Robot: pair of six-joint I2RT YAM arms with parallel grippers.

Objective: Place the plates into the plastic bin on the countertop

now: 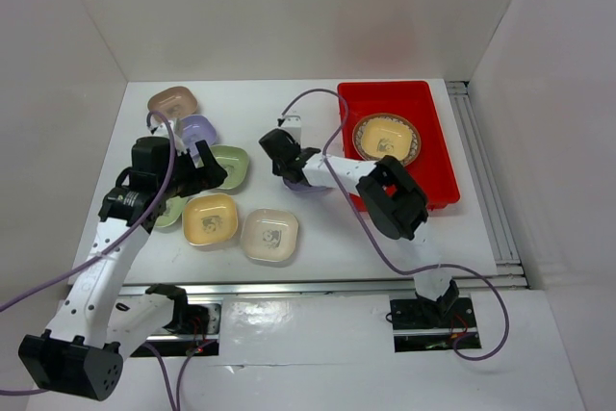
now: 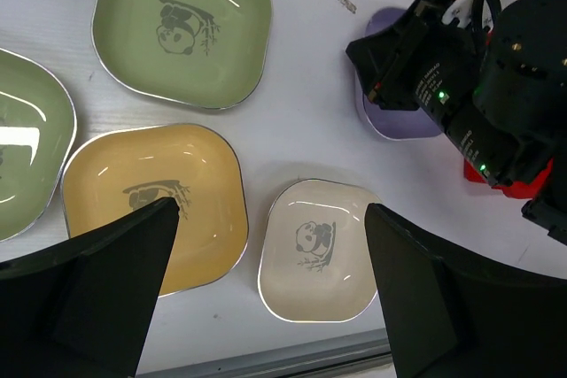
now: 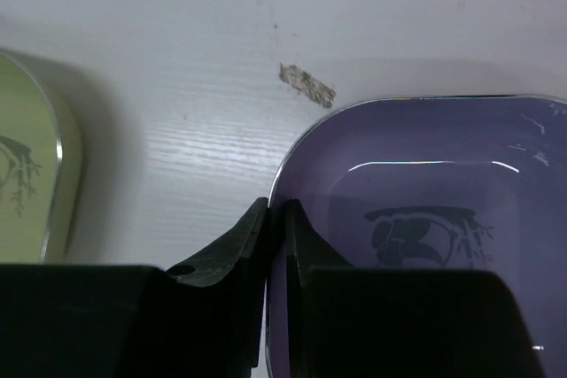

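My right gripper (image 1: 286, 163) is shut on the left rim of a lavender plate (image 3: 425, 219), one finger inside the rim and one outside. That plate shows mostly hidden under the arm in the top view (image 1: 308, 186) and in the left wrist view (image 2: 390, 119). The red plastic bin (image 1: 435, 156) holds a round brown lattice plate (image 1: 408, 130) with a yellow plate (image 1: 385, 136) in it. My left gripper (image 1: 208, 168) is open and empty above a yellow plate (image 2: 155, 201) and a cream plate (image 2: 319, 250). A green plate (image 2: 182, 24) lies beyond them.
Another green plate (image 2: 22, 152) lies at the left under my left arm. A pinkish-brown plate (image 1: 173, 101) and a second lavender plate (image 1: 197, 129) sit at the back left. White walls bound the countertop (image 1: 289, 108). A metal rail (image 1: 486, 180) runs along the right edge.
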